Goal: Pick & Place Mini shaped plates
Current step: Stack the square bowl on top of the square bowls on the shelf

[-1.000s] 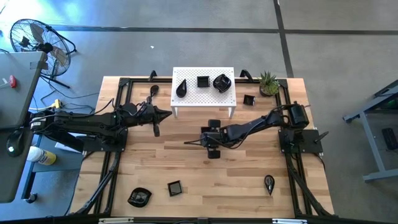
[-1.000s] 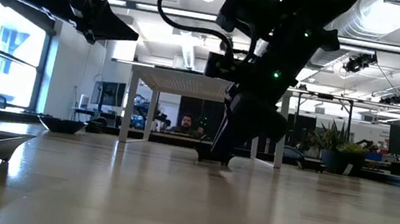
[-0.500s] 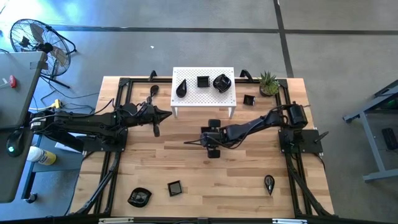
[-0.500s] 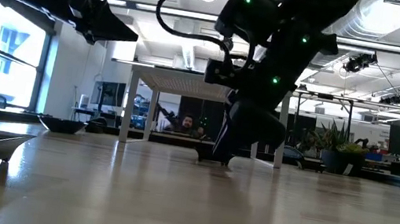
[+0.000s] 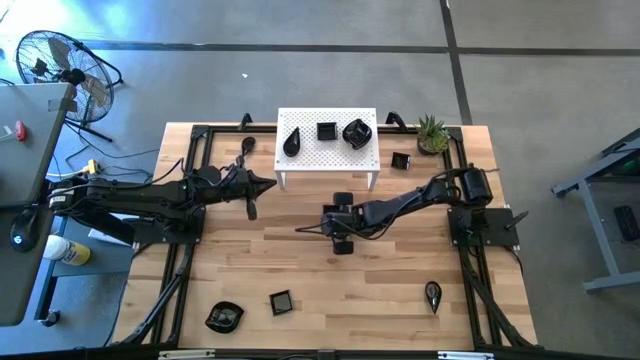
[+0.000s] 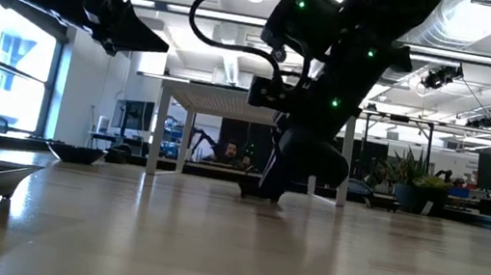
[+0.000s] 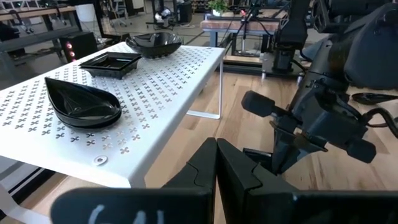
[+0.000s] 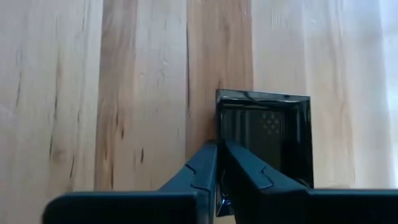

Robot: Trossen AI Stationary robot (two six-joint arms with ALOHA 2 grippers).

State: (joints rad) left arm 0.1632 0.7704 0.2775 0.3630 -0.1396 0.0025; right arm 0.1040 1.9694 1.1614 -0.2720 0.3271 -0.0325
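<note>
A small square glossy black plate (image 8: 267,137) lies flat on the wooden table near its middle. My right gripper (image 8: 219,155) is down at it, shut on its edge; in the high view the gripper (image 5: 308,229) covers most of the plate. My left gripper (image 5: 272,183) hangs shut and empty above the table, left of the white perforated stand (image 5: 328,160). On the stand sit a teardrop plate (image 5: 291,143), a square plate (image 5: 326,131) and a rounded plate (image 5: 357,132). My right gripper pinches one side rim of the square plate (image 8: 218,118), near the middle of that side, between its two fingers. The fingers come slanting down from the table's right side. The plate still sits flat on the table.
More black plates lie on the table: one right of the stand (image 5: 400,160), and three near the front edge (image 5: 224,317), (image 5: 281,301), (image 5: 432,294). A small green plant (image 5: 432,133) stands at the far right. A black frame (image 5: 190,150) runs around the table.
My right gripper has stayed in place and its fingers have drawn together on the plate's rim. The plate has not moved.
</note>
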